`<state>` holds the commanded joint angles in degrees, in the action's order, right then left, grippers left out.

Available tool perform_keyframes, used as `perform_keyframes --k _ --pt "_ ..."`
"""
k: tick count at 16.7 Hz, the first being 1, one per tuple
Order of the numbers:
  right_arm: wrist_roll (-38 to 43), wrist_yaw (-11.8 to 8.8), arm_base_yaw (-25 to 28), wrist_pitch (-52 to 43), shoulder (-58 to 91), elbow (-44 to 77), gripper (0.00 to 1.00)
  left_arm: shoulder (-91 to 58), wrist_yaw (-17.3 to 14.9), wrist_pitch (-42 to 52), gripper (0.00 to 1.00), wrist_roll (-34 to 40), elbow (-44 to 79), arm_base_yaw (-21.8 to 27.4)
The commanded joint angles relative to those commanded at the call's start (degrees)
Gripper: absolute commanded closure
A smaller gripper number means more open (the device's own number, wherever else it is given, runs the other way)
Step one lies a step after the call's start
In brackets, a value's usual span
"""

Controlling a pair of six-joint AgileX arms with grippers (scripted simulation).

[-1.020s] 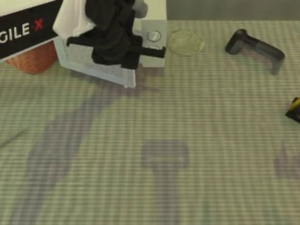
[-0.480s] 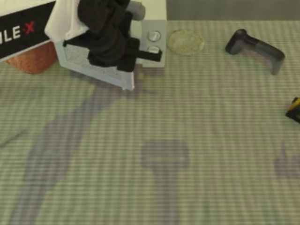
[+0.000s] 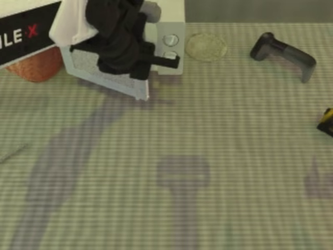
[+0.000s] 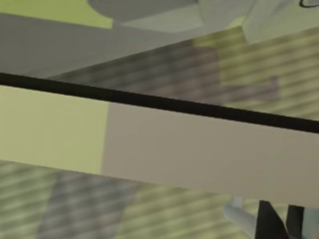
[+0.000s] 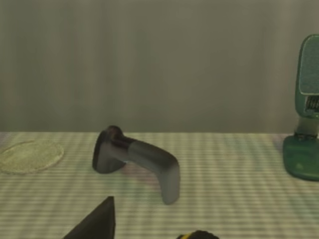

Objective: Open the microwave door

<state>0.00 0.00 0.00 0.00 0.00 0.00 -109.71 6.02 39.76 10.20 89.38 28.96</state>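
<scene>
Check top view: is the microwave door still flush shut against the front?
No: the microwave door angles out from the microwave, with the left gripper at it.

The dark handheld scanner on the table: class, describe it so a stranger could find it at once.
Start at the white microwave at the table's far edge and move right, past the pale round mat. The scanner lies there, alone in being dark grey and pistol-shaped.

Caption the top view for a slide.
Left gripper at the white boxy microwave, its white mesh-windowed door swung partly open.
</scene>
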Motion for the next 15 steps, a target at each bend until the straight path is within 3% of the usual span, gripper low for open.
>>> perform_keyframes --k 15 --pt "0.00 0.00 0.00 0.00 0.00 0.00 0.00 1.12 -1.22 -0.62 1.00 -1.56 -1.49 -0.21"
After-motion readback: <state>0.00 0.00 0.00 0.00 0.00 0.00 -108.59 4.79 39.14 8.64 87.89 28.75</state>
